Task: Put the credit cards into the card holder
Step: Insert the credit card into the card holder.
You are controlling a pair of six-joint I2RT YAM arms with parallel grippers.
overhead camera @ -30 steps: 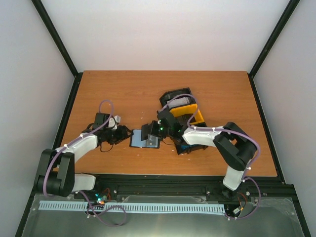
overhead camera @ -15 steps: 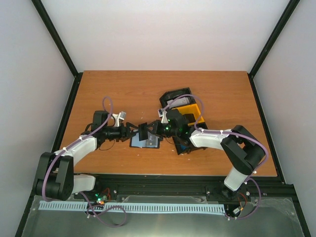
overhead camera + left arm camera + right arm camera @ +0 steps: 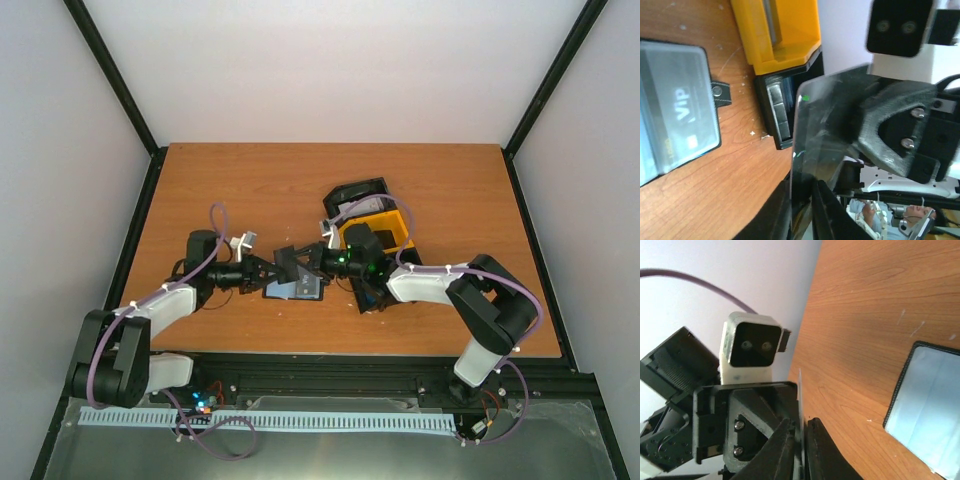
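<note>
A dark credit card (image 3: 289,262) hangs upright above the table, pinched from both sides. My left gripper (image 3: 278,266) is shut on its left edge and my right gripper (image 3: 301,261) on its right edge. In the left wrist view the glossy card (image 3: 825,115) rises from between my left gripper's (image 3: 807,200) fingers. The right wrist view shows the card edge-on (image 3: 800,390) in my right gripper (image 3: 801,432). The card holder (image 3: 296,288) lies open on the table just below, with a grey VIP card (image 3: 677,112) in its clear pocket.
A black-and-yellow tray (image 3: 385,228) stands behind my right arm, seen close in the left wrist view (image 3: 782,35). The holder's clasp tab (image 3: 720,93) points toward it. The holder's corner (image 3: 927,415) lies to the right of the right gripper.
My left gripper has moved right to the raised card and closed on it. My right gripper keeps the card and has lifted it slightly off the holder.
</note>
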